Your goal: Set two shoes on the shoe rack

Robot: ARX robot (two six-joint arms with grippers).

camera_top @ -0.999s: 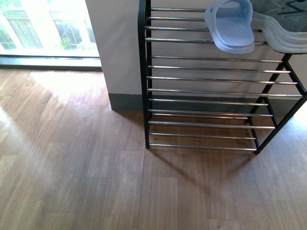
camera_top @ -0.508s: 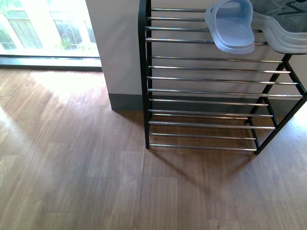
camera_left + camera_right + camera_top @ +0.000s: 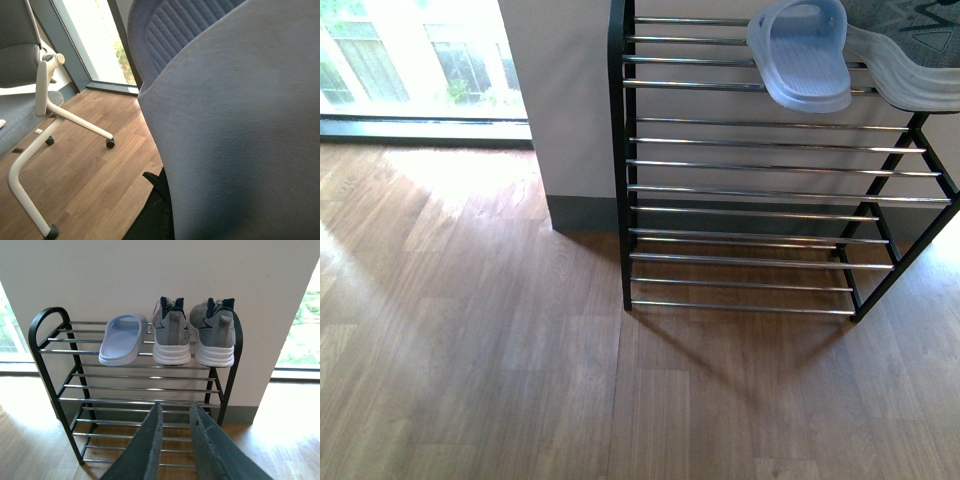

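Shoe rack (image 3: pixel 135 390) with one pale blue slide (image 3: pixel 122 339) and both grey sneakers (image 3: pixel 192 332) sitting on its top tier. The right tool (image 3: pixel 175 427) is hanging ahead of the rack, fingers slightly parted and empty. The left wrist view is showing a second slide (image 3: pixel 240 130) filling the frame (grasp itself unseen, so cannot tell); the free bars are lying beside the shelved slide.

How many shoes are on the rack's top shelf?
3: one slide left of the middle, and two sneakers beside it, one in the middle and one at the right end. The lower shelves of the rack hold none.
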